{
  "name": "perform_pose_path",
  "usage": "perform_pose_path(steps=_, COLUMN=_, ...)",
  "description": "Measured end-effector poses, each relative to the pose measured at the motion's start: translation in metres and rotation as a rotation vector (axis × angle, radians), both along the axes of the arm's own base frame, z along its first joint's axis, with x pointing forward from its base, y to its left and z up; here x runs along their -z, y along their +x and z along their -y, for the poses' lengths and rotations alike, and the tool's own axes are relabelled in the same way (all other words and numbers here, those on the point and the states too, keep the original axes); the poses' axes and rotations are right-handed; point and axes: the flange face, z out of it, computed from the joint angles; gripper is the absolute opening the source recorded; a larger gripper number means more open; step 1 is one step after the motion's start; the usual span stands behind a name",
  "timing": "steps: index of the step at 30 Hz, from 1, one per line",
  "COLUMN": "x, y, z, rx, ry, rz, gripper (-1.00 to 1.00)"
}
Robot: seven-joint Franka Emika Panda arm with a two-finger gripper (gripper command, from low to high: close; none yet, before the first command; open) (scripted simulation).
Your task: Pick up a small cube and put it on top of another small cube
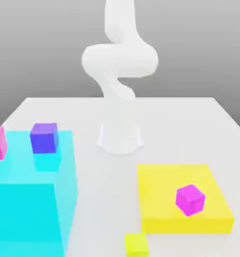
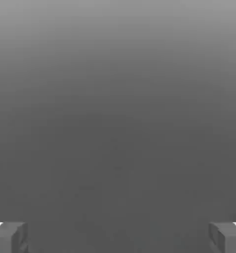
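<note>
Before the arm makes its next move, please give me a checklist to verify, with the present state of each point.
1. Gripper open and empty: ok, the fingers stand wide apart with nothing between them.
2. Blue cube free on top: ok, nothing lies on it; it sits on the cyan block.
3. Magenta cube free on top: ok, it rests on the yellow slab.
4. One small cube already stacked on another: not ok, no such stack is seen.
5. Gripper placed over a cube: not ok, the hand view shows no cube between the fingers.
6. Which cube to lift and which to stack on: cannot tell, the task names no colours.
</note>
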Motion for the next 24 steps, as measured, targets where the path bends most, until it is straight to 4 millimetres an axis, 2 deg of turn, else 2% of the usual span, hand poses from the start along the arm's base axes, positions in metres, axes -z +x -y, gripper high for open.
perform_pose_path(steps=6, x=0.096, y=0.069, z=-0.007, rx=-0.018, ry=-0.013, rz=-0.165, gripper=0.0)
perform_pose_path(steps=12, x=0.201, y=0.112, z=-0.015, rx=-0.039, ry=-0.024, rz=-0.326, gripper=0.0)
perform_pose_path(steps=18, x=0.313, y=0.131, z=-0.024, rx=-0.064, ry=-0.033, rz=-0.487, gripper=0.0)
perform_pose_path(steps=24, x=0.426, y=0.124, z=-0.031, rx=-0.088, ry=-0.038, rz=-0.647, gripper=0.0)
